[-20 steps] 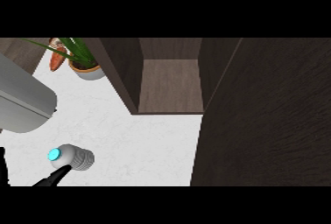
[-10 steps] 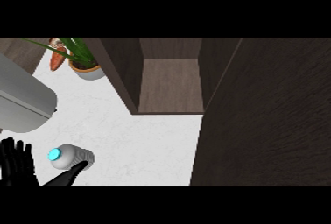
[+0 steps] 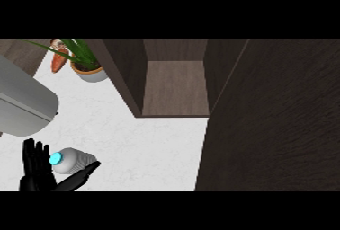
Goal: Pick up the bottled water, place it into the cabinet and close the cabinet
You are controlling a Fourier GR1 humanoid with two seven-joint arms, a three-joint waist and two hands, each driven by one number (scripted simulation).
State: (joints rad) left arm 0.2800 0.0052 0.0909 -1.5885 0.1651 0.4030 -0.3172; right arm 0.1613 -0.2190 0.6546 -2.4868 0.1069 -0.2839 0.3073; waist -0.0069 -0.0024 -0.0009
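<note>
The bottled water (image 3: 78,160) stands upright on the white counter (image 3: 146,139) at lower left, its cyan cap (image 3: 55,158) pointing up. My left hand (image 3: 36,179) comes up from the lower edge right by it. It is open: its fingers (image 3: 34,155) stand straight just left of the cap, and its thumb (image 3: 81,174) reaches along the bottle's near side. The open cabinet (image 3: 174,87) shows a bare wooden shelf at top centre. Its dark door (image 3: 275,121) stands swung out on the right. My right hand is out of view.
A large grey appliance (image 3: 23,105) lies at the left edge above the bottle. A potted plant (image 3: 86,68) with an orange carrot (image 3: 58,60) beside it sits at the back left. The door covers the whole right side of the counter.
My left hand has risen into view from the lower edge, and its fingers now stand beside the bottle's cap. The bottle has hardly moved.
</note>
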